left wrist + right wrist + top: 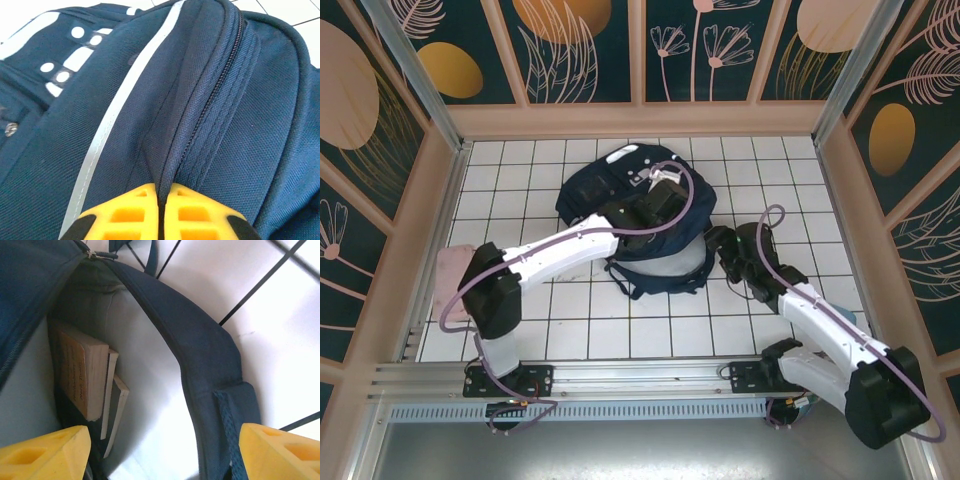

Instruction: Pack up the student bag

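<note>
So the left gripper (161, 194) had its yellow fingers (125, 212) squeezed together on a ridge of navy fabric right beside the zipper (215, 100), basically pinching the student bag (620, 190) by its top seam. The right gripper (165, 435) was the opposite story: spread wide with nothing between, pointed into the bag's mouth. Past it you could see a few books (87, 375) standing on edge against the pale lining, so I'd say the packing itself was mostly done. What looked left to me was backing the right gripper out and zipping up, since the mouth gaped open and the zipper pull (95, 254) sat at the end away from the fingers. The bag lay around the middle of the white tiled table (520, 185), a bit toward the back, with its straps (655, 285) trailing toward the arms. Room-wise, there were open tiles on both sides and in front. There was also a pinkish thing (450, 268) by the left wall that I couldn't identify. The wooden-framed walls (440, 190) boxed it all in, so wide swings near the sides looked tight.
</note>
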Robot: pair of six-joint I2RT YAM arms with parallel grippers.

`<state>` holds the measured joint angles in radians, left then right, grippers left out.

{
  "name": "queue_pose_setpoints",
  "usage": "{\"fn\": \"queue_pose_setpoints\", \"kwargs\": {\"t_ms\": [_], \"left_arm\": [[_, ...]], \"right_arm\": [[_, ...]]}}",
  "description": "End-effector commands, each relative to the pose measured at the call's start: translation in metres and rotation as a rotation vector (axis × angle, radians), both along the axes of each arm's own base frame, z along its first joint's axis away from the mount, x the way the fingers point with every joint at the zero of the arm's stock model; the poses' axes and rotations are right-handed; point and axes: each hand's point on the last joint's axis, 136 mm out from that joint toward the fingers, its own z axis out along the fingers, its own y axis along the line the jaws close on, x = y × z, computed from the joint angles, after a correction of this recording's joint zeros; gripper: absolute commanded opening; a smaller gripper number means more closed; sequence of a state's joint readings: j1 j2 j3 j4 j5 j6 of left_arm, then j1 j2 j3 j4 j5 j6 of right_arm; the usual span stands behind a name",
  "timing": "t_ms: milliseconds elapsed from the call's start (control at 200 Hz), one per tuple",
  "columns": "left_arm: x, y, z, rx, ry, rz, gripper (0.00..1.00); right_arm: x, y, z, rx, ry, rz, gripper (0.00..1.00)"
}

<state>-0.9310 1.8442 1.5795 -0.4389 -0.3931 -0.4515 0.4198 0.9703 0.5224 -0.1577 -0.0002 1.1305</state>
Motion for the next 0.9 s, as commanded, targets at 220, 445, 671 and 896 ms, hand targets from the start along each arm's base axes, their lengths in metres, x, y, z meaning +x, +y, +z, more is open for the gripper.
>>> {"fn": "queue_pose_setpoints", "kwargs": {"t_ms": [220, 445, 671, 896], "left_arm": [[0.017, -0.044, 0.001, -0.278, 0.165, -0.125, 0.48], [0.018, 0.007, 0.011, -0.367, 0.158, -0.002, 0.67], [-0.019, 0.076, -0.009, -0.319, 0.175, 0.115, 0.73], [-0.065, 0.127, -0.067, -0.267, 0.267, 0.195, 0.71]], "right_arm": [[0.013, 0.013, 0.054, -0.03, -0.12, 0.172, 0.64], [0.008, 0.052, 0.059, 0.07, -0.11, 0.279, 0.57], [0.011, 0.074, 0.035, 0.068, -0.05, 0.339, 0.57], [0.022, 0.092, 0.019, 0.062, 0.003, 0.41, 0.48]]}}
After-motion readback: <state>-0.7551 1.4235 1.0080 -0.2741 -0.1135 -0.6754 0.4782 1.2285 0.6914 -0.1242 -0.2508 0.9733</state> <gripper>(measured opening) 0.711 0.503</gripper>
